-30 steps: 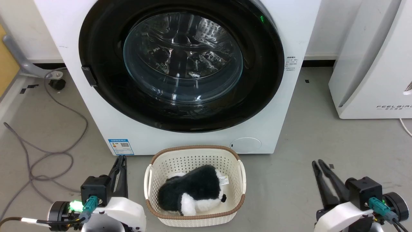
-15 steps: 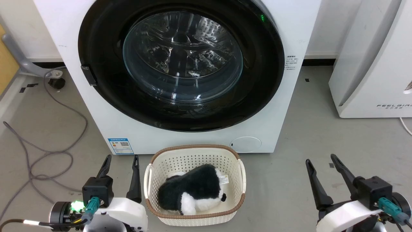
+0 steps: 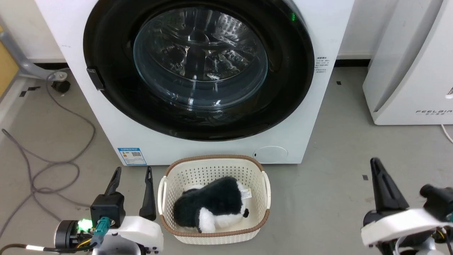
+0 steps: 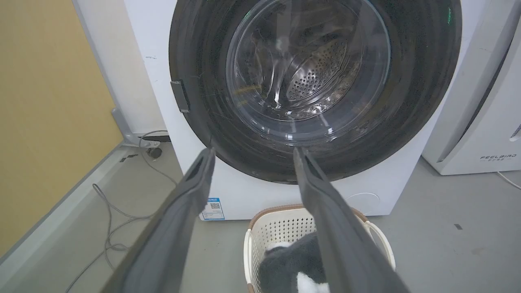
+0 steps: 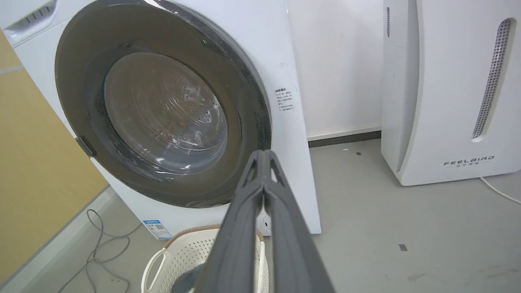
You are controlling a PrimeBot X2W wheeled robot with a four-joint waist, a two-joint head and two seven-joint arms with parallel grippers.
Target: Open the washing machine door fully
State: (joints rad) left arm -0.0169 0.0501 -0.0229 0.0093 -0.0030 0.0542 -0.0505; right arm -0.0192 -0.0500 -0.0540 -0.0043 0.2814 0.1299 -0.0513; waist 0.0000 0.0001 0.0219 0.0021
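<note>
Right gripper (image 5: 264, 154): since half a second ago my two long dark fingers have gone from spread apart to pressed together on nothing, and the arm has turned. It sits low at right over the grey floor (image 3: 339, 141), well apart from the machine.
Glossy black round washing machine door (image 3: 198, 63): clear domed glass window at its centre, shut flush in the white washing machine front (image 3: 311, 117). Neither gripper touches it.
Cream perforated plastic basket (image 3: 212, 171): brown rim, on the floor just before the machine, holding a black and white plush toy (image 3: 212, 209).
Left gripper (image 3: 133, 170): fingers spread wide, empty, just beside the basket's left side, pointing toward the door.
</note>
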